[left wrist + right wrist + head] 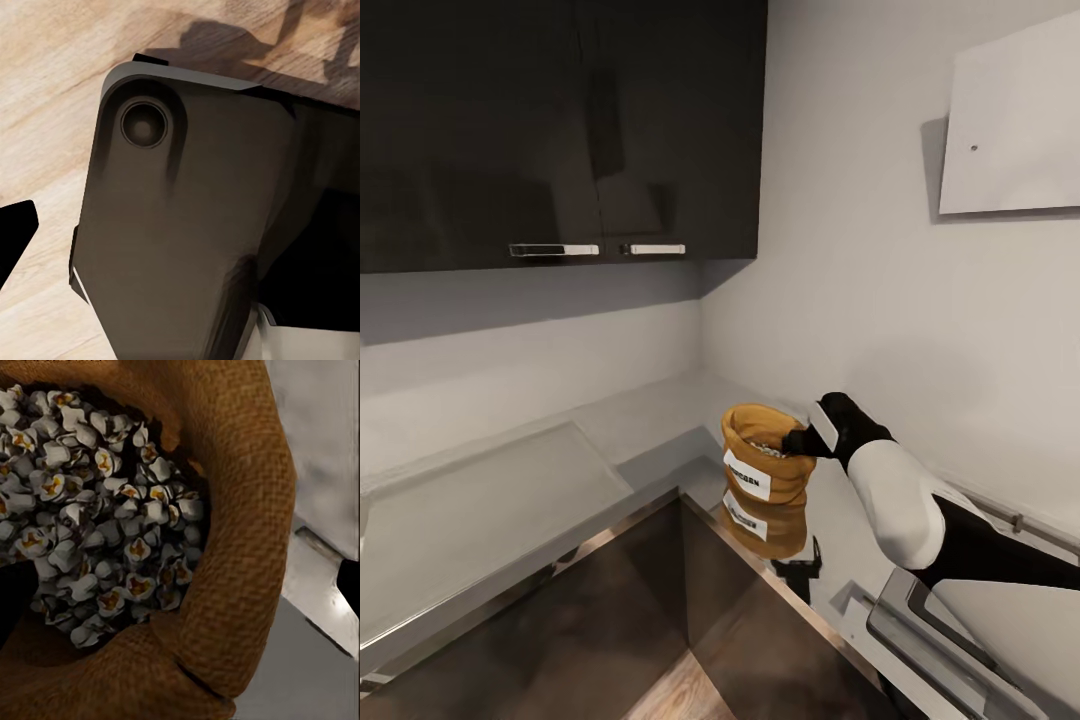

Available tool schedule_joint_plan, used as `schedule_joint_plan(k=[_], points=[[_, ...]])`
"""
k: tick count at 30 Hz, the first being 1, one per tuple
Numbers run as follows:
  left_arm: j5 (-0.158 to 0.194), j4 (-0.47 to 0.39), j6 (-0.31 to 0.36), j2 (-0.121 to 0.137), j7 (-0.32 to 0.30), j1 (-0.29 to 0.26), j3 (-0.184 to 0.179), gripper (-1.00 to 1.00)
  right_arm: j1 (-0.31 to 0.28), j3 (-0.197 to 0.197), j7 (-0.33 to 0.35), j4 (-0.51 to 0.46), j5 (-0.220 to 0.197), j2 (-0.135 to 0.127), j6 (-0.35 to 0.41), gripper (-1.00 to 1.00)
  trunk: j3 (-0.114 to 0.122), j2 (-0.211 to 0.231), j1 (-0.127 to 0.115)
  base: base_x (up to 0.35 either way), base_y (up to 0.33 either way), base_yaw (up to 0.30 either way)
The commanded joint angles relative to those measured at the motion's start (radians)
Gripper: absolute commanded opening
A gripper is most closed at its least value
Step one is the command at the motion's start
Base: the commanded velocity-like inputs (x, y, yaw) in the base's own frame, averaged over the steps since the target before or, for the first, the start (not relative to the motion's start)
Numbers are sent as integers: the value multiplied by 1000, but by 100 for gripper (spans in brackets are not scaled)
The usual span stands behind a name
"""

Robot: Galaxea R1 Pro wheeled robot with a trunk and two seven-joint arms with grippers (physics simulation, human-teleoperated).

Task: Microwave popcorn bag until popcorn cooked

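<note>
The popcorn bag (765,468) stands upright on the countertop (650,425), mouth upward, label toward the camera. The right gripper (798,441) is open around its rim.

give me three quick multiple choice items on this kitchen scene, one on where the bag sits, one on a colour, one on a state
1. Where does the tan-brown crumpled popcorn bag stand?
A. on the glossy grey countertop, near its inner corner edge
B. on the wooden floor
C. inside a wall cabinet

2. What colour is the label on the bag?
A. red
B. white with dark lettering
C. green

3. What is the state of the bag's top?
A. sealed flat
B. tied with string
C. open, with pale kernels showing inside

Answers: 1 A, the head view shows it standing above its own reflection, the right end effector at its rim. 2 B, the label faces the head camera. 3 C, the right wrist view looks into the rolled mouth.
</note>
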Motion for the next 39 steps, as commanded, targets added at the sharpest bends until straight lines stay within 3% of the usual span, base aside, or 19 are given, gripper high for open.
schedule_joint_plan(k=[1, 7, 8, 22, 25, 28, 31, 39], points=[[4, -2, -1, 0, 0, 0, 4, 100, -1, -8, -2, 0, 4, -5, 3, 100, -1, -1, 0, 0, 0, 0], [4, -2, -1, 0, 0, 0, 4, 100, -1, -8, -1, 1, 1, -19, 3, 100, -1, -1, 0, 0, 0, 0], [4, -2, -1, 0, 0, 0, 4, 100, -1, -9, -1, 1, 1, -21, 3, -100, -1, -1, 0, 0, 0, 0], [4, -2, -1, 0, 0, 0, 4, 100, -1, -12, 6, -18, 1, -25, 24, -100, -1, -1, 0, 0, 0, 0], [4, -2, -1, 0, 0, 0, 4, 100, -1, -12, 6, -31, 1, -24, 67, -100, -1, -1, 0, 0, 0, 0], [4, -2, -1, 0, 0, 0, 4, 100, -1, -4, 6, -186, 2, -18, 195, -100, -1, -1, 0, 0, 0, 0], [4, -2, -1, 0, 0, 0, 4, 100, -1, 0, 6, -320, 5, -18, 202, -100, -1, -1, 0, 0, 0, 0], [0, -1, -2, -2, 0, 0, 3, 100, -1, 6, 6, -494, 16, -16, 202, -100, -1, -1, 0, 0, 0, 0]])
